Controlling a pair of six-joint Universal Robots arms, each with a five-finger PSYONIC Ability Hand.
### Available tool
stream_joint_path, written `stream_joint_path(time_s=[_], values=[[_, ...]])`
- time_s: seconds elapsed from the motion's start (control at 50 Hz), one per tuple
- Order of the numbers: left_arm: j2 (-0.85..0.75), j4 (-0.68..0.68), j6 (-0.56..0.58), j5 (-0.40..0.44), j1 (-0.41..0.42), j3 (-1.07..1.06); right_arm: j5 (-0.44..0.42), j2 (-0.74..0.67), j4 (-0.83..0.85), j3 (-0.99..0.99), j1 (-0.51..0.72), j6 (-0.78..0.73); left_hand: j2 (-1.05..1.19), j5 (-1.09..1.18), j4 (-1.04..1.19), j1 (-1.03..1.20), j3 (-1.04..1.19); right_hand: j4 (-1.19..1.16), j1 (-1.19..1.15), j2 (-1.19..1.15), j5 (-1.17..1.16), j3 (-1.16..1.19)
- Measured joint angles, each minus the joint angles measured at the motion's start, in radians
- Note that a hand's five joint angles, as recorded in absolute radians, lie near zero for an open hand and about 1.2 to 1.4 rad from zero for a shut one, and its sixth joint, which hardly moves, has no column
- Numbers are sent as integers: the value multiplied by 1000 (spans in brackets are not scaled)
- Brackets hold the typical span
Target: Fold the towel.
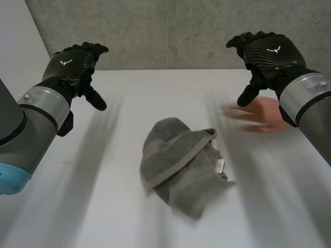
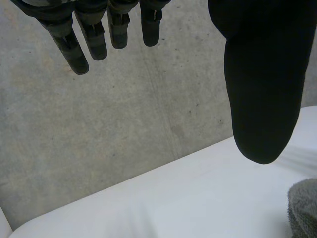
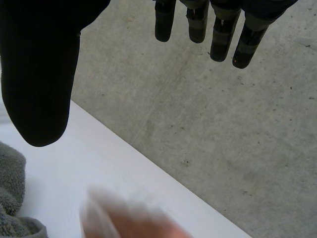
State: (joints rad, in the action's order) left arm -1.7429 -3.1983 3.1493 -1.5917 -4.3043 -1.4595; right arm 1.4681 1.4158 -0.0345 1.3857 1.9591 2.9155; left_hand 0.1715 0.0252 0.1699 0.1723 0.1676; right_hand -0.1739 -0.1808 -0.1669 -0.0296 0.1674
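The grey towel (image 1: pixel 181 165) is lying crumpled in a heap near the middle of the white tabletop (image 1: pixel 93 206), so the folding is, by the look of it, not yet begun. The left hand (image 1: pixel 72 67) is hovering at the far left and the right hand (image 1: pixel 266 54) at the far right. Both are well apart from the cloth, their fingers (image 2: pixel 94 42) hanging straight and gripping nothing, probably to leave room for a person's hand (image 1: pixel 261 114) lying low over the tabletop beneath the right hand. A grey concrete wall (image 1: pixel 170 31) is rising behind the far edge.
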Motion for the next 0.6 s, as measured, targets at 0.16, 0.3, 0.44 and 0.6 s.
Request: stream_joint_path(time_s=[0.16,0.3,0.44,0.6], values=[[0,2,1,1,1,-2,0,0,-1,1,0,-16,0,0,1,0,0,0,0,0,0,0],[1,10,1,24,11,-12,2,-1,-29,-6,1,-76,15,0,15,13,19,0,0,0,0,0],[-24,9,1,112,65,-52,9,-35,-137,-28,0,-203,18,0,18,16,22,0,0,0,0,0],[-146,-15,5,151,198,-39,5,-96,-274,-11,-17,-254,40,3,42,40,44,0,0,0,0,0]])
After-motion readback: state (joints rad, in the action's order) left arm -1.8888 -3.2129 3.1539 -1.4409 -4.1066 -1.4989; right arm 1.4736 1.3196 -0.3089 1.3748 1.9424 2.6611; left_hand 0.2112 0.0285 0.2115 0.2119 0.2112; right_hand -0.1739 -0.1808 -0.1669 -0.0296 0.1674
